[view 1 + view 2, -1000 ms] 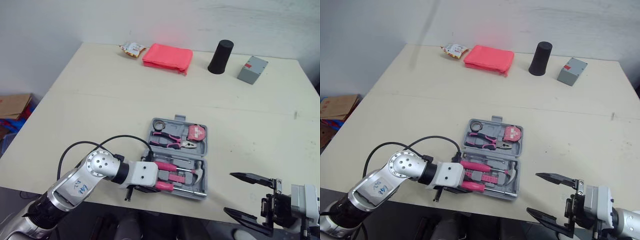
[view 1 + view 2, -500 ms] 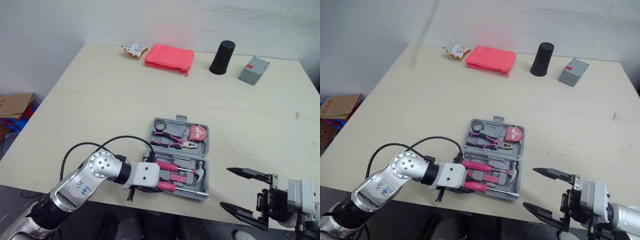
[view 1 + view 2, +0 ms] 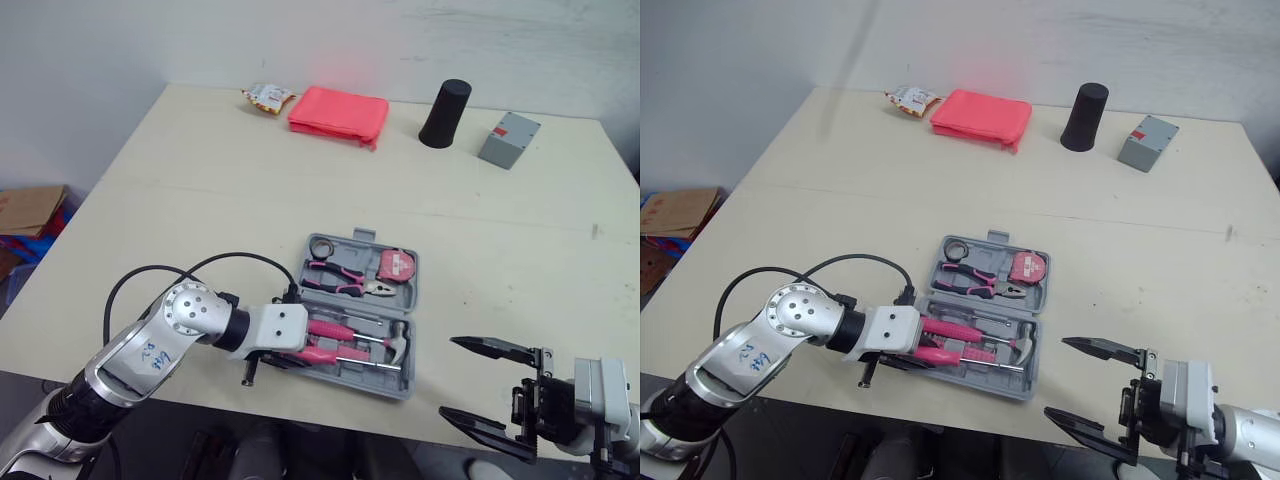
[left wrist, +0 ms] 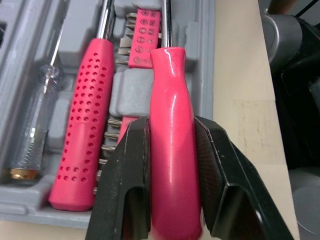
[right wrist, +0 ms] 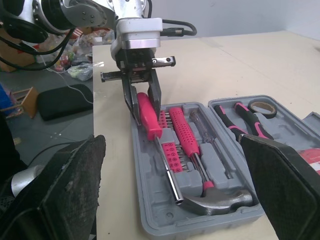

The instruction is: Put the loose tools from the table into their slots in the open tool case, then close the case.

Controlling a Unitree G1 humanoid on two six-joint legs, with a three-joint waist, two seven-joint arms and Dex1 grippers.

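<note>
The grey tool case (image 3: 357,238) lies open near the table's front edge. It holds pliers (image 3: 345,283), a tape measure (image 3: 394,267), a tape roll (image 3: 320,247) and a hammer with a dotted pink handle (image 4: 82,120). My left gripper (image 3: 305,352) is shut on the smooth pink handle of a screwdriver (image 4: 172,150). The handle end is tilted up over the case's front half. The hammer's head (image 5: 215,202) rests in the case. My right gripper (image 3: 447,377) hangs open with nothing in it, off the front edge to the right of the case.
Along the far edge stand a snack packet (image 3: 265,97), a folded pink cloth (image 3: 338,113), a black cylinder (image 3: 442,99) and a small grey box (image 3: 508,139). The case's front rim sits close to the table's front edge. A cardboard box (image 3: 25,210) lies on the floor at left.
My left gripper has moved a little away from the table's front edge, over the case, carrying the screwdriver's handle with it. The right gripper has stayed open.
</note>
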